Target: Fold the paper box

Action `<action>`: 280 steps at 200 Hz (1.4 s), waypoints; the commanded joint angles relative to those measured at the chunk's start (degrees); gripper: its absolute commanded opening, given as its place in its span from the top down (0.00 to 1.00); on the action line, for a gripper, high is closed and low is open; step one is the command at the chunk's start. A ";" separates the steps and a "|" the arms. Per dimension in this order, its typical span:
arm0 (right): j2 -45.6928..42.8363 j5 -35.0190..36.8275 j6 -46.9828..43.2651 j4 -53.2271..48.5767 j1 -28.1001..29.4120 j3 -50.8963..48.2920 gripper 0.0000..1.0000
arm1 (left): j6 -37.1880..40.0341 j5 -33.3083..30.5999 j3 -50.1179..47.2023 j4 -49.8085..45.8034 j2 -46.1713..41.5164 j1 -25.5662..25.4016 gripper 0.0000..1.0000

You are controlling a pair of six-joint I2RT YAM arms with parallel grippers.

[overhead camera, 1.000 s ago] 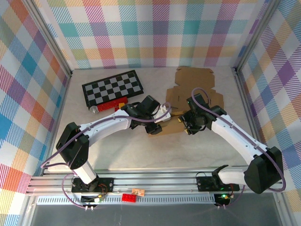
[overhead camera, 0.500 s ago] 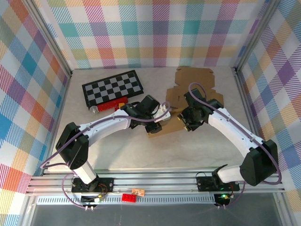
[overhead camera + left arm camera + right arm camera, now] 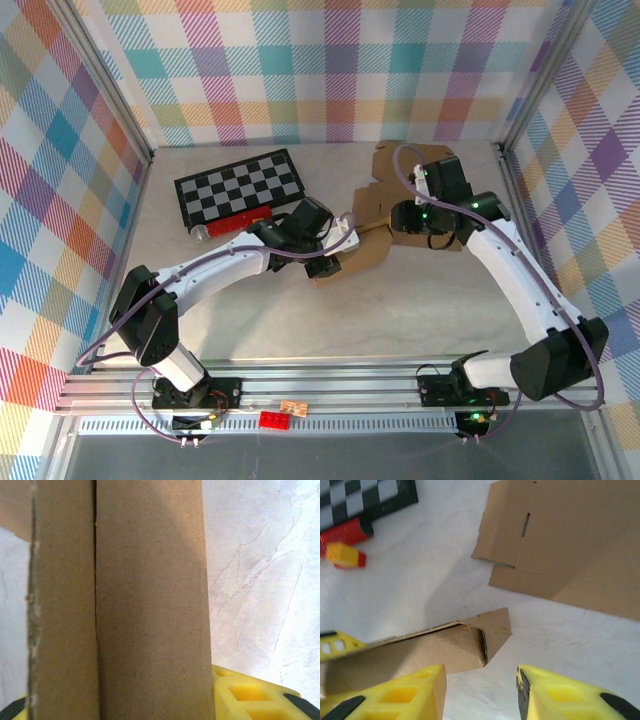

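- My left hand [image 3: 334, 262] straddles the partly folded paper box [image 3: 385, 165], propping it off the table [image 3: 400, 300]. I cannot tell whether my fingers actually pinch it.
- My right hand [image 3: 480, 675] hangs half-open and empty beside the box's folded corner. The flat sheet lies far right, and I judge that hand free for the next panel.

The left arm [image 3: 215, 268] and the right arm [image 3: 512, 280] wear white shells between black joint housings, a lilac cable [image 3: 398, 165] looping along each. The right gripper [image 3: 480, 675] has yellow fingers [image 3: 555, 695] with rectangular cut-outs and black pads [image 3: 620, 700]; green lights [image 3: 422, 212] dot its wrist
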 commanded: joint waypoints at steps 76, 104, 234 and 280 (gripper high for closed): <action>5.92 -14.32 -26.03 -1.76 -1.42 1.12 0.57 | 6.30 3.92 -5.64 -7.84 -7.25 2.60 0.54; 6.95 -15.49 -26.83 -1.16 -1.38 -0.24 0.56 | 6.99 3.51 -7.48 -7.49 -8.23 2.87 0.52; 8.20 -19.57 -30.66 -0.32 -0.37 -2.71 0.56 | 5.97 4.35 -6.02 -7.31 -6.87 4.31 0.50; 9.53 -19.58 -30.73 -0.49 0.25 -0.79 0.62 | 5.98 4.27 -5.73 -7.48 -6.86 4.33 0.53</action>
